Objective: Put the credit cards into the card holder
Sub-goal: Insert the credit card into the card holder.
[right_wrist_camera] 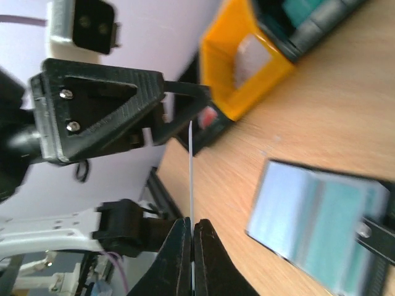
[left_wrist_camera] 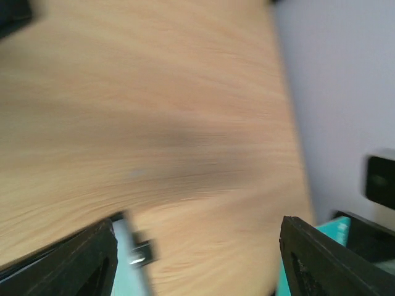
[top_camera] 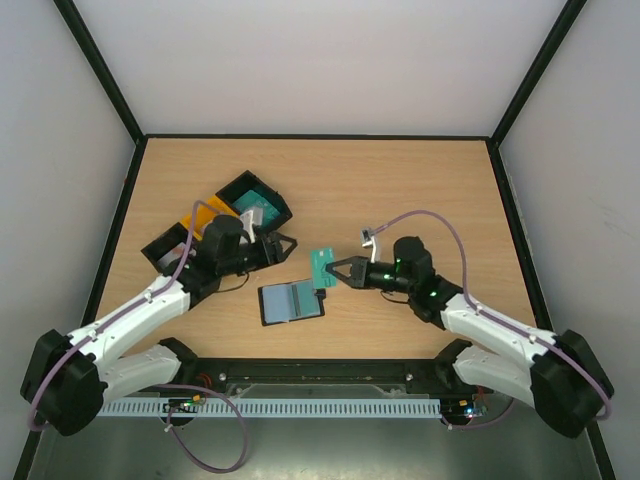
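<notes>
The wooden tabletop (top_camera: 400, 180) carries a row of black and yellow trays (top_camera: 200, 215) at centre left, one of them holding what look like further cards. Just below centre lies the card holder (top_camera: 292, 302), opened flat. A teal face shows in its right half and may be a card already seated, though this cannot be confirmed.

The left end effector (top_camera: 285, 245) hovers just above the holder in the frame, released, with nothing between its fingers. In the left wrist view they stand wide apart.

The right end effector (top_camera: 338, 270) is clenched on a teal card (top_camera: 322, 265), held in the air near the holder's upper right corner. In the right wrist view this card appears edge-on as a thin pale line.

Step in hand: carrying a card to the holder. The next move probably calls for tilting the card flat, aligning its leading edge with a pocket opening, and sliding it in. The free arm may need to pin the holder, which could otherwise skid.
</notes>
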